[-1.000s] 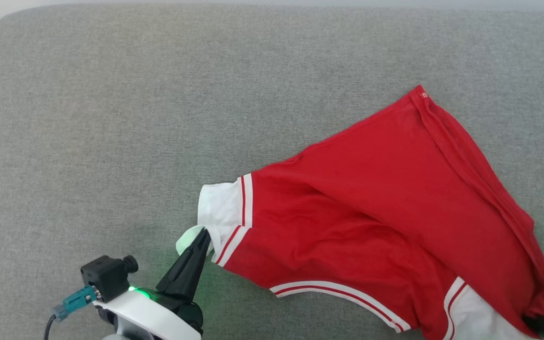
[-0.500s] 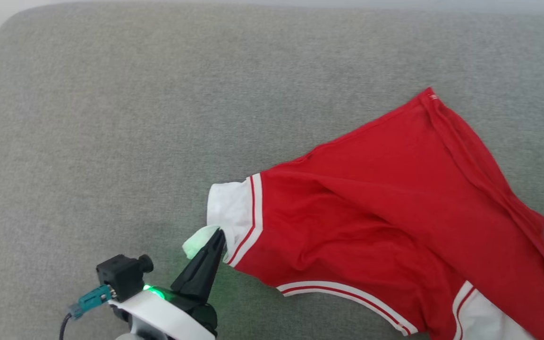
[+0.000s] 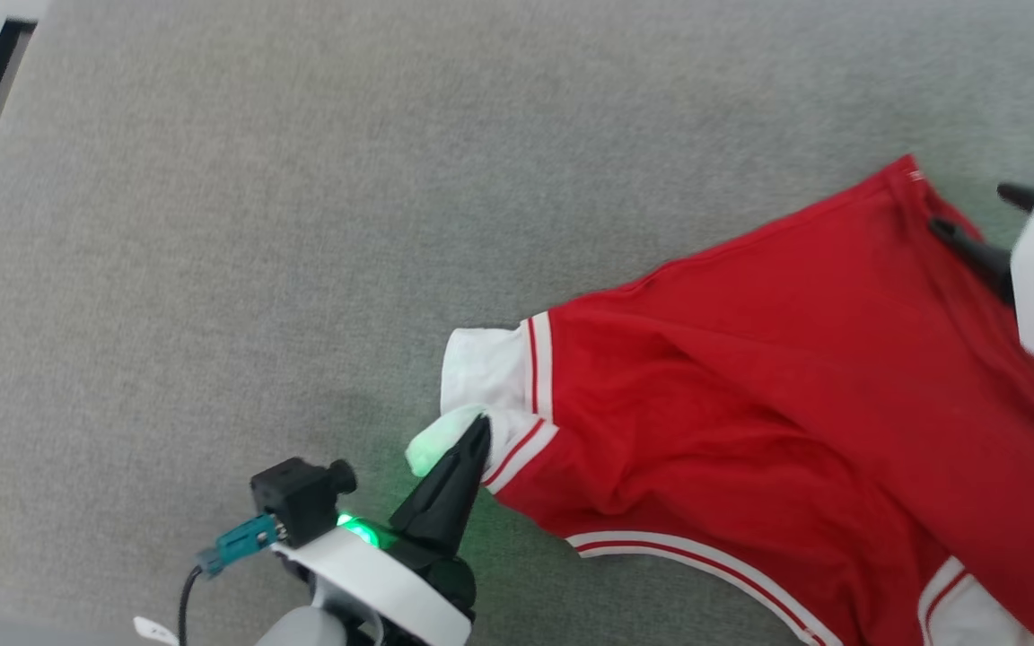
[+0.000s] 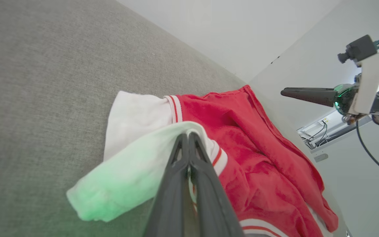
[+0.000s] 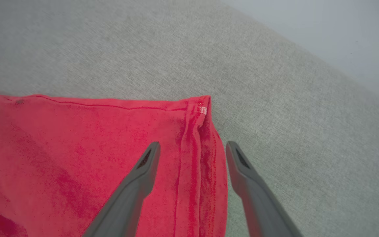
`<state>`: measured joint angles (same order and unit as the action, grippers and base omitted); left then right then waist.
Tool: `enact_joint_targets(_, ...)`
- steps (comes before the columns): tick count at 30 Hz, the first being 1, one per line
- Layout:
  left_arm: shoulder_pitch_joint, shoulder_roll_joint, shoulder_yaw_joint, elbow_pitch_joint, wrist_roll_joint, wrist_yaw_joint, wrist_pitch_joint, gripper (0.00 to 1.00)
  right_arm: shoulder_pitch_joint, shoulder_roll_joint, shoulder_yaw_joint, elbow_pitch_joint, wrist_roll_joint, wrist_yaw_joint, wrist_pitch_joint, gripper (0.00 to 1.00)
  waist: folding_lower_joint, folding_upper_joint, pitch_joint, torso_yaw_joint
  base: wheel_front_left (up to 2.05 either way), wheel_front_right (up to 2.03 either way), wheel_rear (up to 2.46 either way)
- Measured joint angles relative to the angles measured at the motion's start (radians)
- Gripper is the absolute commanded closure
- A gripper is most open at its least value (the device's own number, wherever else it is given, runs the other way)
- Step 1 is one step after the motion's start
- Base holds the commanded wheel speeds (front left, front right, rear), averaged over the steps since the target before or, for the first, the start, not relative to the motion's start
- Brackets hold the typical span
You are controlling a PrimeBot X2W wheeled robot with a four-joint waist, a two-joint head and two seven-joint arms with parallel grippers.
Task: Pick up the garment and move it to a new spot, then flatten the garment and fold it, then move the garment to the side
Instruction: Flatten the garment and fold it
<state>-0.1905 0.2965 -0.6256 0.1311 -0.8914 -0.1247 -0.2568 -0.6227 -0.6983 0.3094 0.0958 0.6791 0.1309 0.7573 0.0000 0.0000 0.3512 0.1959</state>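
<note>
The right pincer [image 5: 192, 144] is now standing wide open and hanging over the far hem corner [image 5: 202, 106] of the garment [image 3: 795, 377], with one finger above red cloth and the other above the grey cushion [image 3: 212, 224]. A second ago it was shut at the garment's near right edge, so it has let go there and travelled up to this corner. The head camera has also swung, and that is shifting the whole picture, not the cloth. The left pincer [image 3: 479, 432] is staying shut on a fold of the white sleeve [image 3: 481, 368], with green light from its wrist tinting the cloth. This is looking like the flattening step: with one end pinned, the right arm is probably lining up a fresh grip to pull the hem straight. The garment is lying slantwise on the cushion toward the robot's right. It is red with white sleeves and red-and-white striped trim [image 3: 661, 549], creasing through the middle and rolling over along the far edge.
</note>
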Motion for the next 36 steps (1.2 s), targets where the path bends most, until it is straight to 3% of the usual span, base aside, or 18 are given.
enact_joint_targets(8, -0.061, -0.026, -0.049, 0.023, -0.004, -0.003, -0.003, 1.0, -0.205, -0.022, 0.212, 0.261, -0.043, 0.0, 0.016, 0.0, 0.0, 0.0, 0.074, 0.045, 0.0, 0.0, 0.0)
enact_joint_targets(9, -0.069, -0.026, -0.056, 0.026, -0.009, -0.003, -0.003, 1.0, -0.215, -0.026, 0.235, 0.277, -0.027, 0.0, 0.025, 0.07, 0.0, 0.0, 0.081, 0.052, 0.0, 0.0, 0.0)
enact_joint_targets(10, -0.073, -0.025, -0.06, 0.028, -0.016, -0.003, -0.004, 1.0, -0.228, -0.031, 0.246, 0.293, -0.002, 0.0, 0.038, 0.57, 0.0, 0.0, 0.085, 0.058, 0.0, 0.0, 0.0)
enact_joint_targets(11, -0.078, -0.025, -0.062, 0.031, -0.021, -0.003, -0.004, 1.0, -0.247, -0.037, 0.274, 0.311, 0.044, 0.0, 0.046, 1.0, 0.0, 0.0, 0.091, 0.067, 0.0, 0.0, 0.0)
enact_joint_targets(18, -0.088, -0.001, -0.072, 0.063, -0.042, -0.003, -0.005, 1.0, -0.278, -0.023, 0.35, 0.373, 0.121, 0.0, -0.035, 1.0, 0.0, 0.0, 0.063, 0.057, 0.0, 0.0, 0.0)
enact_joint_targets(24, -0.188, 0.049, -0.097, 0.102, -0.05, -0.003, -0.004, 1.0, -0.34, 0.016, 0.354, 0.448, 0.124, 0.0, -0.221, 1.0, 0.0001, 0.0, 0.019, 0.032, 0.0, 0.0, 0.0)
enact_joint_targets(29, -0.374, 0.075, -0.034, 0.173, -0.101, -0.004, 0.004, 1.0, -0.441, 0.049, 0.286, 0.565, 0.113, 0.0, -0.392, 1.0, 0.0, 0.0, -0.008, 0.001, 0.0, 0.0, 0.0)
enact_joint_targets(36, -0.781, 0.053, 0.092, 0.376, -0.182, -0.005, 0.059, 1.0, -0.681, 0.126, 0.17, 0.765, 0.03, 0.0, -0.6, 1.0, 0.0, 0.0, -0.001, -0.058, 0.0, 0.0, 0.0)
